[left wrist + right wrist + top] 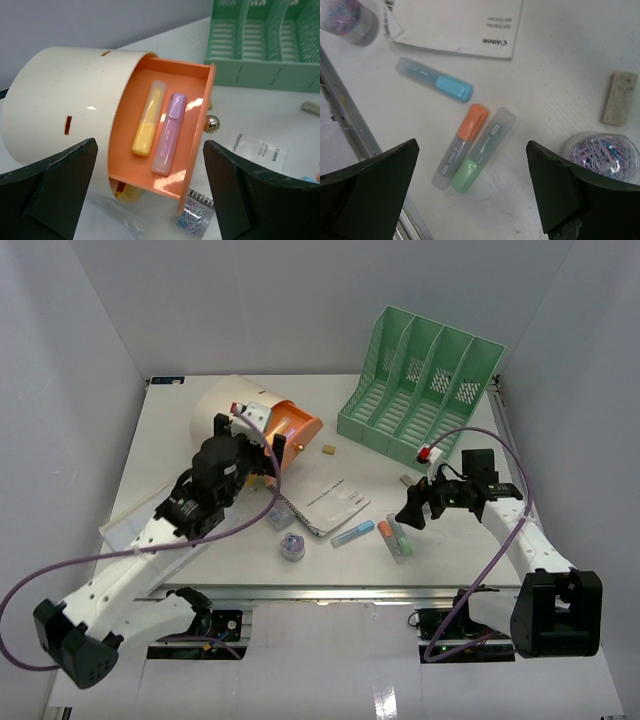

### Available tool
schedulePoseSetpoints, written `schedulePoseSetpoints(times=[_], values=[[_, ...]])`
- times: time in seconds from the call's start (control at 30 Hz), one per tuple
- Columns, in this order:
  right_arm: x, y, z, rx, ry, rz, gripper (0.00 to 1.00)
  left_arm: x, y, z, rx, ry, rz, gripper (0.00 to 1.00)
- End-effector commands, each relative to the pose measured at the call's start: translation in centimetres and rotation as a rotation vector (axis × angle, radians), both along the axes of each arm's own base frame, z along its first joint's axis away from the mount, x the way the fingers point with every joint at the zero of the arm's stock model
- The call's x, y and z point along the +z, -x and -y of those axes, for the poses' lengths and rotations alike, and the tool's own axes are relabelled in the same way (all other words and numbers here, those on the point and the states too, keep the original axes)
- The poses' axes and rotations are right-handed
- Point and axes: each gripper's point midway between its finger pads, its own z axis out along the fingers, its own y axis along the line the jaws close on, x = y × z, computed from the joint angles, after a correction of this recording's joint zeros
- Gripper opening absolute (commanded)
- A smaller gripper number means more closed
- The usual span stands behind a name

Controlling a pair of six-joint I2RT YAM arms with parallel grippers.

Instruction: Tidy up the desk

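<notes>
On the white desk [340, 565] the cream drawer box [225, 405] lies at the back left with its orange drawer [197, 112] pulled out. In the drawer lie a yellow highlighter [147, 120] and a purple highlighter [170, 135]. My left gripper [150, 165] hovers open over the drawer, holding nothing. At the front right my right gripper [472, 170] is open above an orange highlighter [462, 142] and a green highlighter [480, 152] lying side by side. A blue highlighter [435, 80] rests just beyond them.
A mint file rack [420, 385] stands at the back right. A white booklet [325, 502] lies mid-desk. Paperclip tubs [605, 155] [292, 547], an eraser [619, 97] and a clear bag of clips [192, 215] are scattered about. The metal rail [330, 592] runs along the front edge.
</notes>
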Motion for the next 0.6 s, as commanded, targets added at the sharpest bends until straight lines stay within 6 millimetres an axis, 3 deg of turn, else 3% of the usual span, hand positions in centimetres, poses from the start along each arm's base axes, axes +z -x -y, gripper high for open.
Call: schedulePoseSetpoints(times=[0.0,0.17,0.4,0.57], values=[[-2.9,-2.5,2.1,-0.181,0.219,-0.027,0.89,1.4,3.9,-1.4,-0.058,0.132,0.091,0.98],[-5.7,-2.5,1.1,-0.174,0.299,-0.125,0.77,-1.7,6.2,-3.8,-0.019,0.162,0.099,0.98],[-7.8,-2.1,0.6,-0.146,0.36,-0.171,0.75,-0.4,8.0,-6.1,0.02,0.237,0.188,0.98],[-9.1,-1.6,0.3,-0.125,0.4,-0.191,0.73,-0.5,8.1,-5.7,0.0,0.238,0.188,0.98]])
